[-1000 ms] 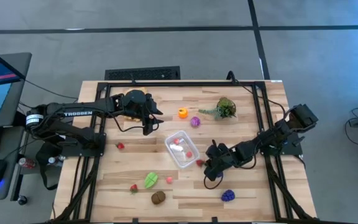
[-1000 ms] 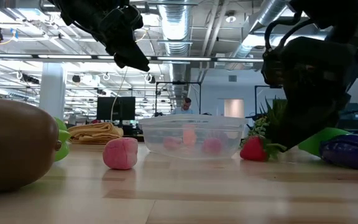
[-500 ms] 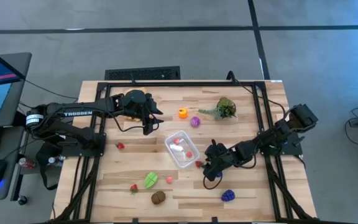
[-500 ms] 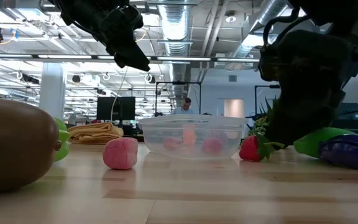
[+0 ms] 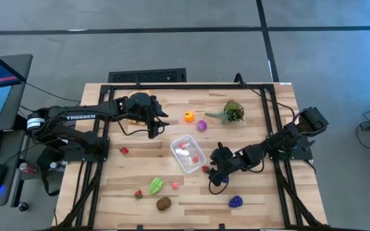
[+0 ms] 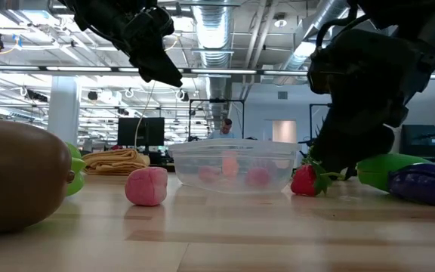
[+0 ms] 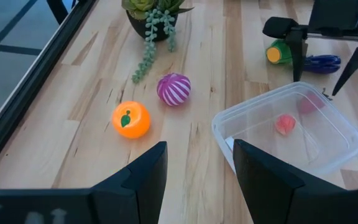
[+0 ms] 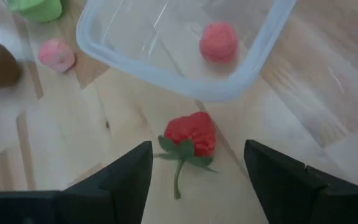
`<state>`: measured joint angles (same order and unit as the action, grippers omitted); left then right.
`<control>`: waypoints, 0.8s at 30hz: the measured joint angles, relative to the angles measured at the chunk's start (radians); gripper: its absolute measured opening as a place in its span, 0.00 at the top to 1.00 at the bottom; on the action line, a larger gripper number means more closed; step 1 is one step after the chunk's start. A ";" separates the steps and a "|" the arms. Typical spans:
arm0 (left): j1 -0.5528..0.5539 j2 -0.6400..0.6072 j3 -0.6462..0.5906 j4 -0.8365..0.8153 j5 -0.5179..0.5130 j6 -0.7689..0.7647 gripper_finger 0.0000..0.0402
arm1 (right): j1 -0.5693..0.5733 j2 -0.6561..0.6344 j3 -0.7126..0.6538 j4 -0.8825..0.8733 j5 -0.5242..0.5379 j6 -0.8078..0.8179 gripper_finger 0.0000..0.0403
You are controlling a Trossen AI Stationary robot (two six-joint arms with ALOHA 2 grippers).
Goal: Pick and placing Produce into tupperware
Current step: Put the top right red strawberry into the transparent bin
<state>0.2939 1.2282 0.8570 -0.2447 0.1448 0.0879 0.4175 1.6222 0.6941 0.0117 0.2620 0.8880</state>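
The clear tupperware point(image 5: 176, 149) stands mid-table with two pink-red produce pieces point(image 5: 196, 159) inside. A red strawberry point(image 8: 191, 132) lies on the wood just outside its near right corner. My right gripper point(image 8: 197, 155) hovers open over it, one finger on either side, not touching. My left gripper point(image 5: 154, 130) hangs open and empty above the table's far left, over the orange-yellow cloth point(image 6: 115, 161). The other produce lies loose: an orange point(image 7: 131, 119), a purple striped piece point(image 7: 174, 89), a green piece point(image 5: 156, 186), a pink one point(image 6: 146, 186), a brown kiwi point(image 5: 164, 203) and blue grapes point(image 5: 236, 201).
A potted plant sprig point(image 5: 231, 111) stands at the far right. Two small red pieces point(image 5: 124, 151) lie on the left half. A green piece point(image 6: 387, 170) sits beneath my right arm. Black frame rails run along the table's edges.
My right gripper has risen off the table and shifted a little toward the tupperware. The strawberry stays lying on the wood beside the container.
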 joint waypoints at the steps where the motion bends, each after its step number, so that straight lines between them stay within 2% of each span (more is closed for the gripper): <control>1: 0.000 0.000 0.000 0.000 0.000 0.000 0.57 | -0.006 0.000 0.000 0.002 0.000 -0.006 0.31; 14: 0.000 0.000 0.000 -0.011 0.000 0.007 0.57 | -0.041 0.001 0.000 0.049 -0.052 -0.095 0.31; 24: 0.000 0.000 0.000 -0.011 0.000 0.012 0.57 | -0.042 0.002 0.000 0.041 -0.053 -0.111 0.31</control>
<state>0.2939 1.2282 0.8566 -0.2562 0.1452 0.0998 0.3750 1.6241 0.6941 0.0526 0.2088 0.7773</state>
